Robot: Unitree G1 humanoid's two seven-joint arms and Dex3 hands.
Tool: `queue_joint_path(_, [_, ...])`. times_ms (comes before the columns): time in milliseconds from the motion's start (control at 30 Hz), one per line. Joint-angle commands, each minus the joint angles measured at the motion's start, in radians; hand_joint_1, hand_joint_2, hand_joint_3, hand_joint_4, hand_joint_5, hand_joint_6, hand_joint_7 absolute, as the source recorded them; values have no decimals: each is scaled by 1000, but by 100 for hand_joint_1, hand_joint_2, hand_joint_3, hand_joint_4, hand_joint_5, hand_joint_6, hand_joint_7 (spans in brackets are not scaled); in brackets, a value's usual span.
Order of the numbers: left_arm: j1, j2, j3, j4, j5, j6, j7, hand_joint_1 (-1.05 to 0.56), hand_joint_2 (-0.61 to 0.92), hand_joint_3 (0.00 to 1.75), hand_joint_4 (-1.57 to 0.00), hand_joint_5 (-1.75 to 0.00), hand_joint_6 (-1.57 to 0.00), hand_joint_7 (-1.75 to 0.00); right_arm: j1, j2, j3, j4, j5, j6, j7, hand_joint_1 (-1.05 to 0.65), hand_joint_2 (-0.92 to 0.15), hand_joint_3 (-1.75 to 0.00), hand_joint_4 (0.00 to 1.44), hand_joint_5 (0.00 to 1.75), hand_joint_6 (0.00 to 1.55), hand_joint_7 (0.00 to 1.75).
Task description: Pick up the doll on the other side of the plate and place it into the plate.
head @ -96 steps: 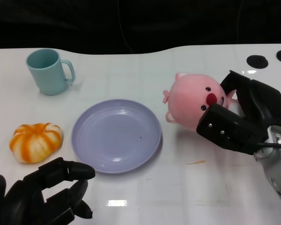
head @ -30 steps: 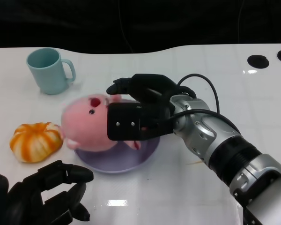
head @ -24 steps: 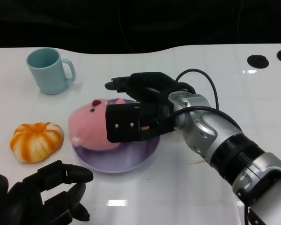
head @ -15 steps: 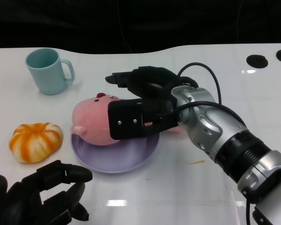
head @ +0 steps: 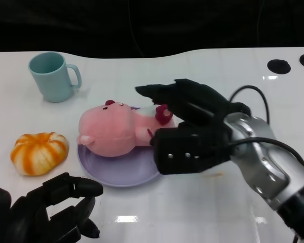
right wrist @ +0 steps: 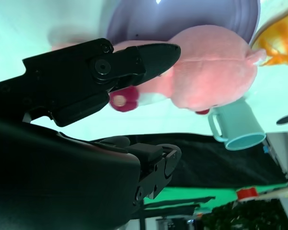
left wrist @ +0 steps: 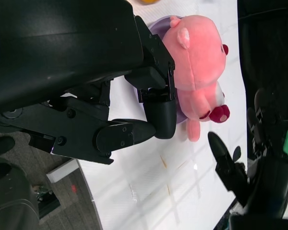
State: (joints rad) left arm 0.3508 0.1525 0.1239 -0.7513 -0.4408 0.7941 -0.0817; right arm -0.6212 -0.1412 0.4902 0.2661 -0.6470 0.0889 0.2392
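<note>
head view first: pink doll (head: 114,132) lying on its side in the purple plate (head: 119,172), head toward the orange pumpkin toy (head: 39,152), feet toward the right hand (head: 190,131). resting flat and low, so likely not rolling off. part of the body hanging over the right edge of the plate, though.

right hand just beside the doll's feet, fingers (head: 157,91) spread apart and reaching over the feet, holding nothing. looks let go on purpose, since the doll sits where the task wants it. right wrist view the same: one black finger (right wrist: 134,60) across the doll (right wrist: 206,76), not squeezing it; cannot tell if touching.

left hand (head: 45,212) down near the close edge of the table, fingers curled in, nothing inside. kept out of the way, most likely, because the job needs only one hand.

blue mug (head: 53,76) standing up, well apart from the plate, not in the way.

job looks about done.
</note>
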Motion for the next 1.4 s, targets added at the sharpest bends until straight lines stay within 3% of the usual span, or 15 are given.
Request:
queue_joint_path(33, [0, 6, 4, -12, 3, 6, 9, -25, 92, 51, -57, -163, -59, -121, 66, -46, -48, -102, 23, 31, 21, -71, -92, -16, 3, 54, 28, 5])
queue_joint_path(233, [0, 3, 7, -18, -3, 13, 9, -25, 92, 50, -57, -163, -59, -121, 199, -62, -126, -230, 59, 50, -26, -59, -92, -14, 22, 69, 48, 12])
queue_joint_path(467, [-5, 3, 5, -22, 1, 24, 15, -24, 92, 51, -57, -162, -58, -120, 344, -39, -206, -337, 97, 34, -139, -42, -92, -9, 60, 80, 78, 21])
queue_joint_path(600, [-4, 6, 2, -17, 3, 13, 6, -24, 92, 52, -56, -162, -57, -120, 401, -29, -245, -375, 136, 18, -175, -23, -92, -15, 64, 143, 96, 31])
queue_joint_path(633, [-5, 5, 3, -17, 1, 14, 6, -24, 92, 52, -56, -162, -57, -120, 418, -27, -256, -383, 147, 9, -187, -21, -91, -16, 64, 150, 97, 33])
queue_joint_path(667, [-5, 5, 5, -17, -1, 16, 6, -25, 92, 52, -56, -162, -57, -121, 435, -23, -268, -392, 161, 0, -195, -17, -88, -25, 66, 159, 97, 42])
queue_joint_path(733, [-6, 4, 7, -15, -4, 16, 5, -24, 92, 51, -56, -162, -57, -121, 473, -11, -293, -413, 199, -1, -202, -10, -64, -78, 74, 165, 88, 79])
queue_joint_path(767, [-6, 3, 8, -15, -3, 15, 6, -24, 92, 51, -56, -162, -57, -121, 486, -6, -302, -421, 215, 3, -201, -8, -57, -94, 77, 163, 84, 93])
queue_joint_path(800, [-7, 3, 8, -14, -3, 15, 6, -24, 92, 51, -56, -162, -57, -121, 497, -3, -308, -428, 227, 8, -199, -6, -51, -107, 79, 159, 82, 106])
queue_joint_path(900, [-8, 6, 4, -16, 1, 15, 6, -25, 92, 50, -56, -161, -57, -121, 541, 7, -332, -447, 276, 9, -193, 0, -41, -126, 85, 147, 83, 122])
queue_joint_path(1133, [-12, 3, 1, -20, 0, 22, 12, -25, 92, 51, -56, -162, -56, -121, 627, 18, -383, -466, 421, 2, -143, 5, -42, -133, 85, 172, 79, 150])
queue_joint_path(1400, [-19, 6, 4, -14, -3, 25, 10, -24, 92, 52, -56, -163, -57, -121, 703, 31, -401, -495, 492, 4, -148, 7, -45, -132, 84, 175, 76, 156])
